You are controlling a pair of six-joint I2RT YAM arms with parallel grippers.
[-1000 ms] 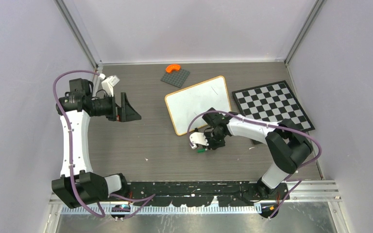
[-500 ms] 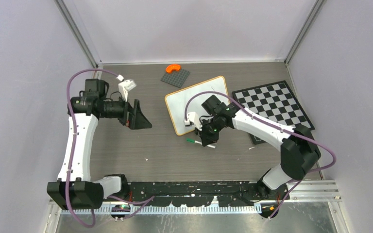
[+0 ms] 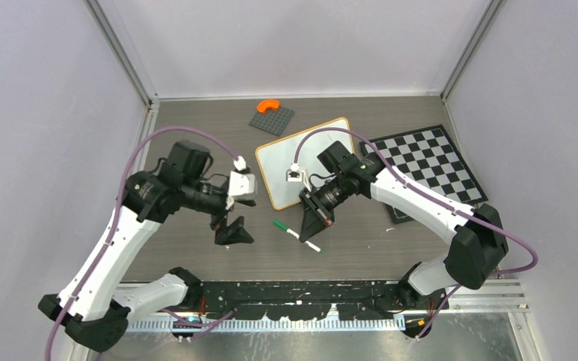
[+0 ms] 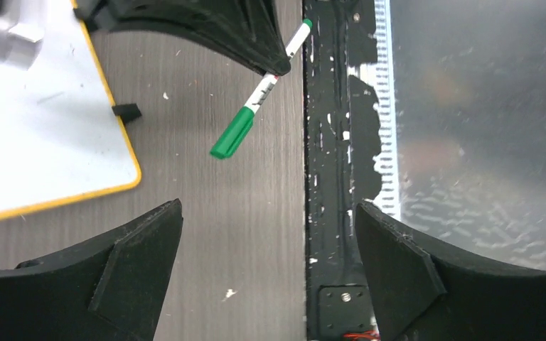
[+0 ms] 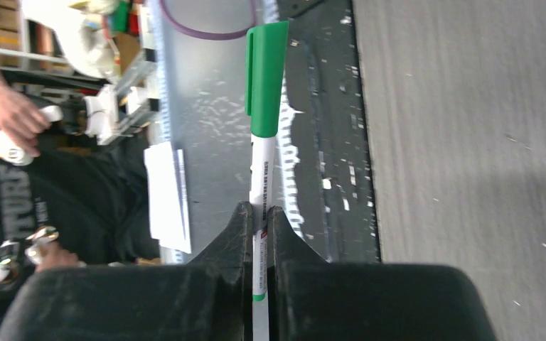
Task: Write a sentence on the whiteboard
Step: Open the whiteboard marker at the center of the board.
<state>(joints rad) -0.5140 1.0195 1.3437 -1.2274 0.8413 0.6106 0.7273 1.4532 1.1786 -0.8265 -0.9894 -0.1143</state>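
Top external view: the whiteboard (image 3: 308, 147) lies flat on the table (image 3: 211, 128) just above the middle of the frame, turned at an angle. The part of its face that shows is plain white. The right arm crosses over the board's lower right part. The right gripper (image 3: 304, 235) sits just below the board's bottom edge, pinched tight on a marker (image 3: 282, 226) with a green cap. It grips the white barrel, cap end pointing toward the left of the frame. The marker is clear of the table.

The left gripper (image 3: 228, 229) is left of centre, near the marker but apart from it, with nothing in it.

Left wrist view shows that one spread wide, a finger in each bottom corner. The board's orange frame (image 4: 124, 153) is at the left edge, with a small black clip (image 4: 126, 110) just beside it.

In the right wrist view both fingers squeeze the barrel at bottom centre, the cap (image 5: 266, 78) sticking straight up the frame.

Off to the right there's a checkerboard (image 3: 421, 162), and at top centre a grey baseplate (image 3: 275, 120) with an orange piece (image 3: 268, 104) at its far edge.
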